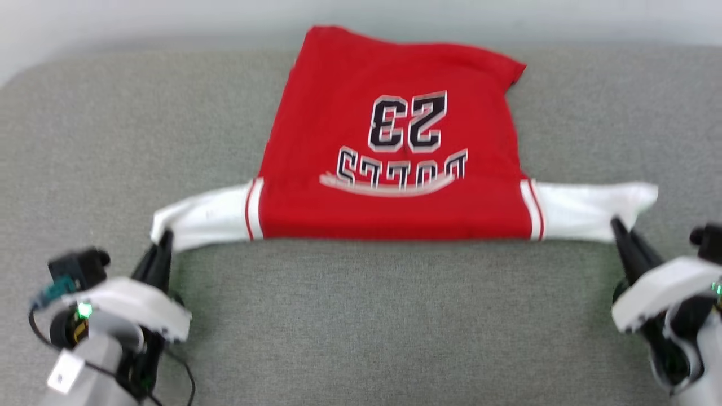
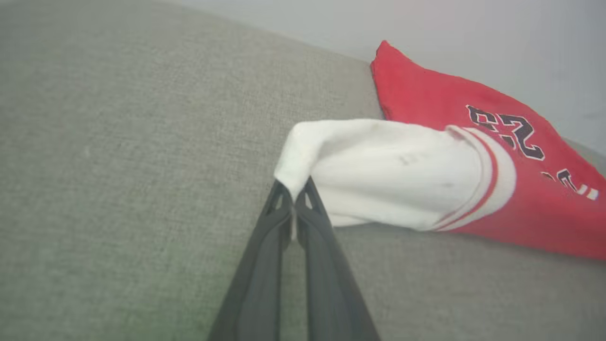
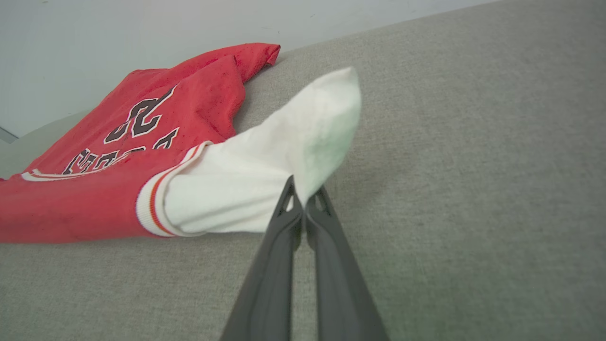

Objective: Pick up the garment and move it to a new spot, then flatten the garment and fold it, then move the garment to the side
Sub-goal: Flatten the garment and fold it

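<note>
Head view: my left gripper [image 1: 164,238] and right gripper [image 1: 617,225], both clamped tight, each pinch a white sleeve end of the garment [image 1: 389,192], spread across the grey fabric surface [image 1: 361,321].

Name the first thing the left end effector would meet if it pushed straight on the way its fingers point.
The white sleeve of the garment: the left end effector is shut on its corner, so going on would probably push further into that cloth.
</note>
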Available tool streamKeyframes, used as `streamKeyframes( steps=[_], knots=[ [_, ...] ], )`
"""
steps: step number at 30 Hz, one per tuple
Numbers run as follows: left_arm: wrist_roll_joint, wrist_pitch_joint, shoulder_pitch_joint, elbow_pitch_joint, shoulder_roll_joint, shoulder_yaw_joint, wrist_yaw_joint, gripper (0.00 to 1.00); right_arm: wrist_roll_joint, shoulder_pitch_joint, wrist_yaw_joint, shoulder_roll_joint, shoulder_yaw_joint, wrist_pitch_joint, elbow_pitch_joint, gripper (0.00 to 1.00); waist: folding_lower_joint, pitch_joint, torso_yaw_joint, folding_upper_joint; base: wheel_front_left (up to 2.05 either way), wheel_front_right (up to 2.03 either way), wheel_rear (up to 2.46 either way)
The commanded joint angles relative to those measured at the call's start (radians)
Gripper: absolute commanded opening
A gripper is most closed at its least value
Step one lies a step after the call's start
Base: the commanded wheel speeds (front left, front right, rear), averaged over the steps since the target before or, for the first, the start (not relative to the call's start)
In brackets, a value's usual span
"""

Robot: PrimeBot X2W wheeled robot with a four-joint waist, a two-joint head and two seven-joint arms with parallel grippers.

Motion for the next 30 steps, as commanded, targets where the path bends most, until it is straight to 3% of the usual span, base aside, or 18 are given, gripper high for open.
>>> streamKeyframes(
  steps=[1, 13, 14, 16, 19, 20, 21, 30],
  knots=[
    [-0.002, -0.007, 0.03, -0.009, 0.01, 0.003, 0.009, 0.0, 0.004, 0.035, -0.002, 0.004, -0.011, 0.003, -0.014, 0.0, 0.0004, -0.043, -0.001, 0.0, 0.0, 0.0, 0.0],
    [-0.033, 0.017, 0.353, -0.176, -0.009, -0.003, 0.109, 0.0, -0.051, 0.41, -0.002, 0.152, -0.155, 0.07, -0.209, 0.01, 0.0004, -0.164, 0.009, 0.0, 0.0, 0.0, 0.0],
    [-0.031, 0.018, 0.37, -0.185, -0.009, -0.005, 0.116, 0.0, -0.06, 0.431, -0.002, 0.164, -0.164, 0.076, -0.217, 0.13, 0.0004, -0.172, 0.009, 0.0, 0.0, 0.0, 0.0],
    [-0.031, 0.022, 0.395, -0.202, -0.009, -0.007, 0.127, 0.0, -0.076, 0.461, -0.002, 0.181, -0.173, 0.082, -0.234, 0.24, 0.0004, -0.182, 0.01, 0.0, 0.0, 0.0, 0.0],
    [-0.021, 0.023, 0.415, -0.219, -0.006, -0.015, 0.14, 0.0, -0.104, 0.487, -0.002, 0.196, -0.175, 0.092, -0.242, 0.48, 0.0004, -0.19, 0.013, 0.0, 0.0, 0.0, 0.0],
    [-0.017, 0.023, 0.417, -0.227, -0.006, -0.019, 0.146, 0.0, -0.108, 0.49, -0.002, 0.2, -0.174, 0.093, -0.244, 0.78, 0.0004, -0.192, 0.015, 0.0, 0.0, 0.0, 0.0],
    [-0.011, 0.026, 0.419, -0.235, -0.006, -0.026, 0.148, 0.0, -0.109, 0.49, -0.002, 0.203, -0.172, 0.093, -0.248, 1.0, 0.0004, -0.193, 0.019, 0.0, 0.0, 0.0, 0.0],
    [0.029, 0.05, 0.387, -0.325, 0.0, -0.067, 0.172, 0.0, -0.127, 0.386, -0.002, 0.168, -0.22, 0.076, -0.291, 1.0, 0.0004, -0.169, 0.066, 0.0, 0.0, 0.0, 0.0]
  ],
)
